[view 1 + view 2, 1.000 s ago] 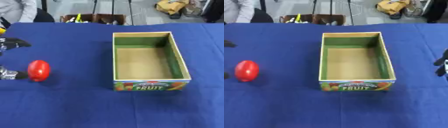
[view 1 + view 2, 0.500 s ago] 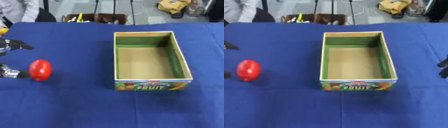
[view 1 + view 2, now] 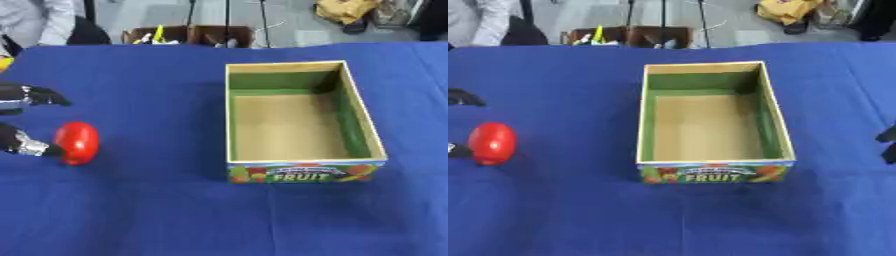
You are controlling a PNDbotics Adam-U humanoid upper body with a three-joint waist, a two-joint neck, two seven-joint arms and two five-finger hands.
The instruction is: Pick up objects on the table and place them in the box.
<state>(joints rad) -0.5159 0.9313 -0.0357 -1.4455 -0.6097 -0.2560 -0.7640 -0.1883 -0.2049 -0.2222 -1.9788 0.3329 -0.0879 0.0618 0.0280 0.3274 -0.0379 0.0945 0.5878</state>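
Observation:
A red oval fruit (image 3: 76, 142) lies on the blue table (image 3: 157, 210) at the left. My left hand (image 3: 19, 141) is open beside it: the thumb tip touches the fruit's left side, and the upper fingers (image 3: 31, 95) stretch apart above it without contact. To the right of centre stands an open cardboard box (image 3: 302, 171) with green inner walls and a "FRUIT" label, and nothing is inside. Only a dark sliver of my right hand (image 3: 888, 142) shows at the right edge, well away from the box.
A small yellow thing (image 3: 4, 63) peeks in at the left edge above my left hand. Beyond the table's far edge stand low crates (image 3: 188, 35) on the floor.
My right hand has slipped a little lower along the right edge. The left hand has moved lower and further right, up to the red fruit, which is nearly where it was.

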